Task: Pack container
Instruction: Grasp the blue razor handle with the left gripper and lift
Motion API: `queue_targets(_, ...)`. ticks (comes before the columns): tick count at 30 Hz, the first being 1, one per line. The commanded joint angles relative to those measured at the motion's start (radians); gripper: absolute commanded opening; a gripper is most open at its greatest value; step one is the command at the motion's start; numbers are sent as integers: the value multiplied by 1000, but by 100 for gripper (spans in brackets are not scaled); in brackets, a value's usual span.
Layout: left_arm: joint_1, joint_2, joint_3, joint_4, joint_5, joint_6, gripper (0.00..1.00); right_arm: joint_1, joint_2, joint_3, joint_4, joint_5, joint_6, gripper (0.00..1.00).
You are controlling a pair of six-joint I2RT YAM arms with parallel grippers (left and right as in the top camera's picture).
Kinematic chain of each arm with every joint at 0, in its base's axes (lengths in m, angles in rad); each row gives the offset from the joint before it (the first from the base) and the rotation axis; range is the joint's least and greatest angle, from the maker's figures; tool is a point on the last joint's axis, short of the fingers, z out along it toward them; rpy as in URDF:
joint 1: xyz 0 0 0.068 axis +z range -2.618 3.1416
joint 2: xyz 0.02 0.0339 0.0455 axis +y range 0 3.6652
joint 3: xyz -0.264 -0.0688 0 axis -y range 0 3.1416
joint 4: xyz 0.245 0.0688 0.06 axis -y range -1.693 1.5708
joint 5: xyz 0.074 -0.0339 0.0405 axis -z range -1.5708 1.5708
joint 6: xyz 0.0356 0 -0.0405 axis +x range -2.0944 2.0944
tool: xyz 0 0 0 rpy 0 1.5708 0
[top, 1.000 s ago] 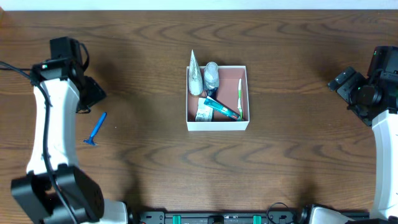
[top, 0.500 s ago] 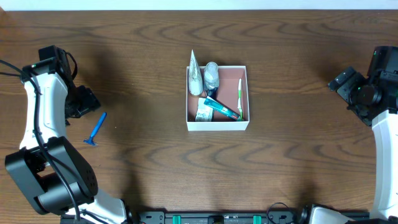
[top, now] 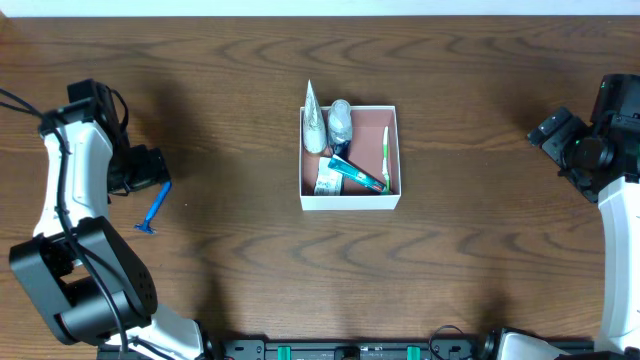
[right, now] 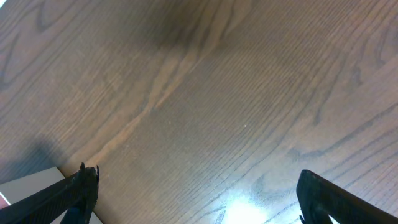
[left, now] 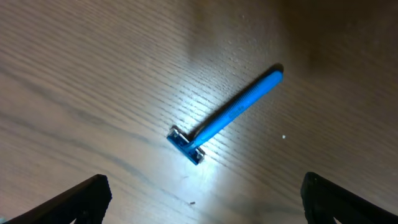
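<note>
Box: the container (top: 349, 201) sits in the middle of the table (top: 230, 100), between the two arms (small bathroom things lie inside it).
Razor: the blue razor (left: 227, 115) lies flat on the wood, well to the left of the box.
Left gripper: the left gripper (left: 205, 202) hangs close above the razor, fingers wide apart, not touching it.
Right gripper: the right gripper (right: 196, 196) is far off to the right, fingers wide apart, holding nothing.
</note>
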Motion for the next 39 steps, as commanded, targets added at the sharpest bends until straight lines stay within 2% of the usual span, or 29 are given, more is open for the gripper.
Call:
queue_targets(1, 4, 16, -51, 26, -1, 90, 98, -5, 1, 14, -1, 0, 16, 99)
queue_targets(10, 4, 16, -165, 131, -1, 191, 98, -5, 1, 14, -1, 0, 16, 99)
queue_targets(19, 4, 16, -283, 245, -1, 190, 98, -5, 1, 14, -1, 0, 16, 99)
queue_targets(39, 4, 17, -400, 410, 30, 189, 98, -5, 1, 14, -1, 0, 16, 99)
